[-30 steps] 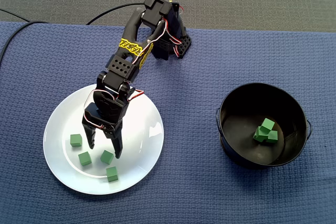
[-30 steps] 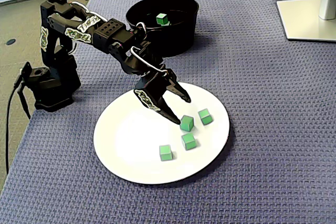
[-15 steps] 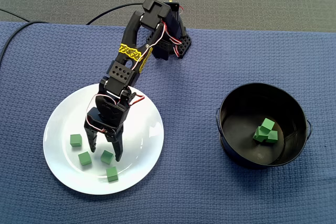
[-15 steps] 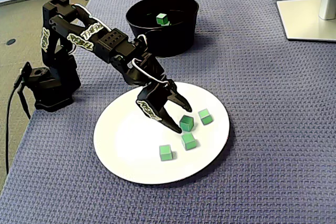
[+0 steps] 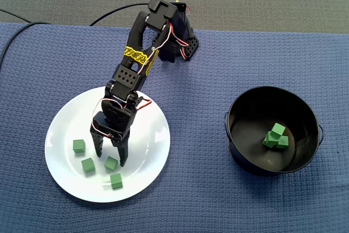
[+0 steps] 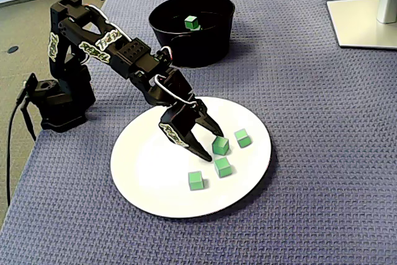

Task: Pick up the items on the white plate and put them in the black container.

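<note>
On the white plate [image 5: 148, 135] lie four green cubes [image 5: 79, 145], pincer [image 5: 112, 159] spread astride one; black container [image 5: 245, 117] holds three.

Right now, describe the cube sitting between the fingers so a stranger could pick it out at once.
In a fixed view, find the white plate, left of the black container. Four green cubes lie on it. The wanted cube alone sits between the open black fingers; its three neighbours lie outside them.

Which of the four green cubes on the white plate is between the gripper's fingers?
The cube straddled by the open gripper, nearest the middle of the plate; the other three cubes lie outside its fingers.
</note>
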Controlling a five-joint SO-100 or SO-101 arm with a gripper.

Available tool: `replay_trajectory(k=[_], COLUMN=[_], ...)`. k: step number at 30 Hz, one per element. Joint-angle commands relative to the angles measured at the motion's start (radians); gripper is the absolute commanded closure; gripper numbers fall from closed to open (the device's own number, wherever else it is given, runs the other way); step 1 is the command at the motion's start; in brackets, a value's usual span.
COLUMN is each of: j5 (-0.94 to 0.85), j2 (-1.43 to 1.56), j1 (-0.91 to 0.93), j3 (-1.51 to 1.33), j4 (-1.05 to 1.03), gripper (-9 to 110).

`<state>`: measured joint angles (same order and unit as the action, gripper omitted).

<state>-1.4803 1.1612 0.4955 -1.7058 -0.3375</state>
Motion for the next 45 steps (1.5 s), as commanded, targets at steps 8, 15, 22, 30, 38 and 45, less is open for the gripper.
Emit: replay_trajectory(k=[8, 15, 22, 30, 38, 45], j5=[0.028, 0.057, 0.109, 0.215, 0.502, 0.762], j2=[0.048, 0.055, 0.078, 0.164, 0.388, 0.509], j1=[-0.014, -0.017, -0.017, -0.028, -0.166, -0.598], j3=[-0.006, -0.052, -0.037, 0.15, 0.538, 0.983], j4=[0.066, 0.109, 0.118, -0.126, -0.607, -1.149], gripper=[87, 101, 101, 101, 101, 102])
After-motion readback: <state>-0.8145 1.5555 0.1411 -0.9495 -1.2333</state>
